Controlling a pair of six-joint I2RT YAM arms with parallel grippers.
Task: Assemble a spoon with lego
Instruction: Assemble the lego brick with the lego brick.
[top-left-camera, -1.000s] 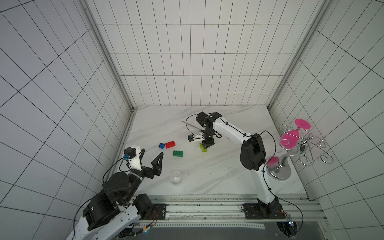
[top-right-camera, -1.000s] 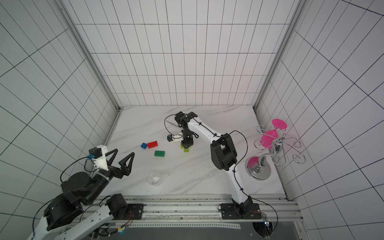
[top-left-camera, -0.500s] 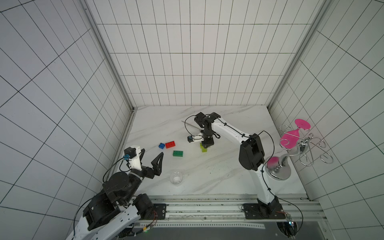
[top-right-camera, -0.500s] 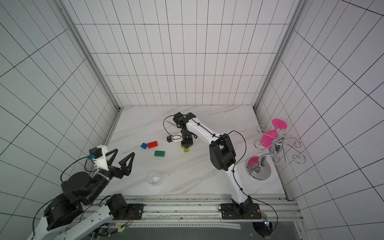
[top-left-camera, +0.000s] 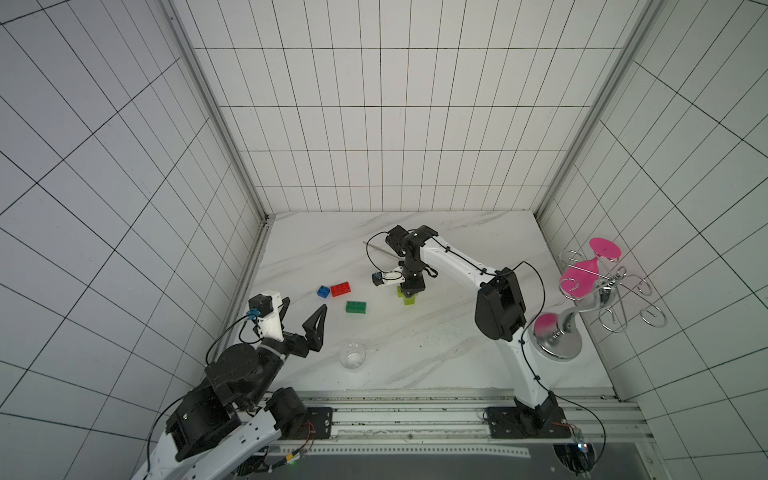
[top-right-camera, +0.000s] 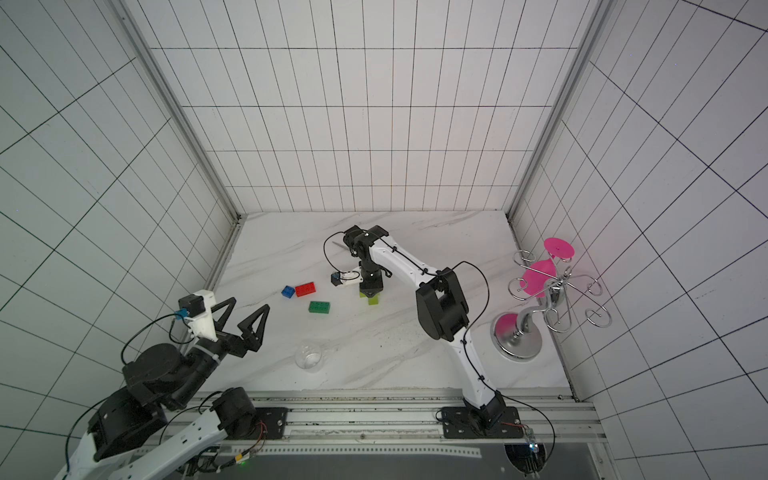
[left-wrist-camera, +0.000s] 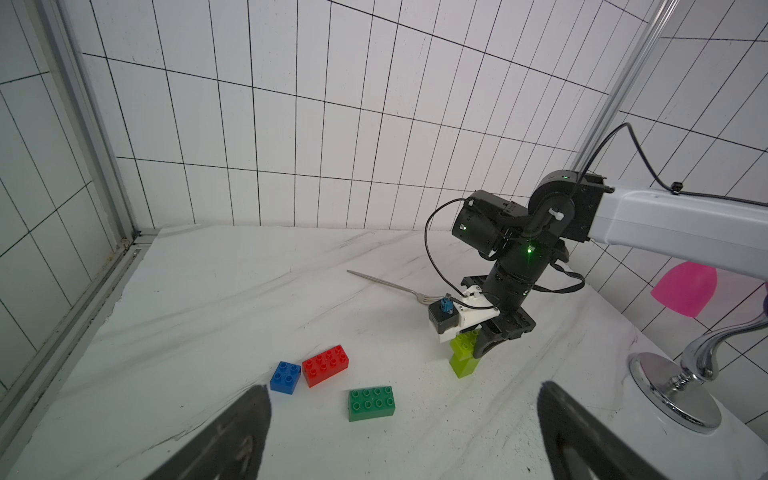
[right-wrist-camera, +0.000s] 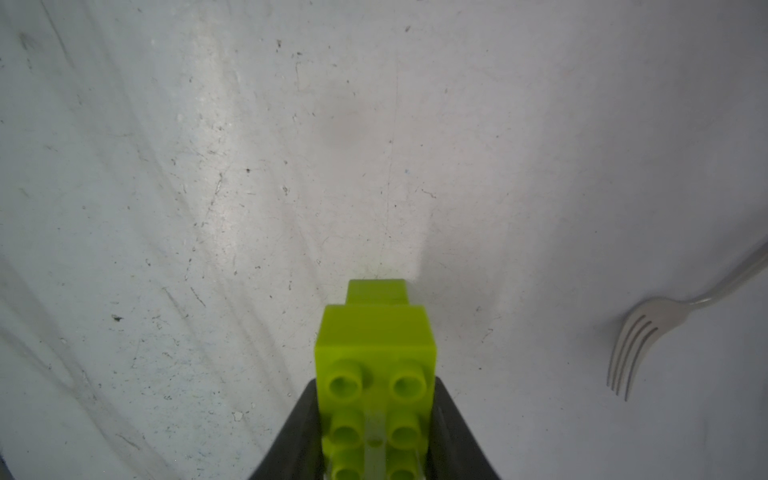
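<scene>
My right gripper (right-wrist-camera: 375, 388) gripped the upper lime brick (right-wrist-camera: 374, 332) atop the lower lime brick (left-wrist-camera: 464, 368), left gripper (top-right-camera: 248, 305) open; I judged the stem underway, needing a firm press next.

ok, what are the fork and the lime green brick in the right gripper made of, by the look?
The fork: probably steel or similar metal; silvery-grey satin sheen, thin tines.
The lime green brick: almost certainly moulded plastic; uniform saturated colour, smooth slightly glossy faces, hollow round studs.
</scene>
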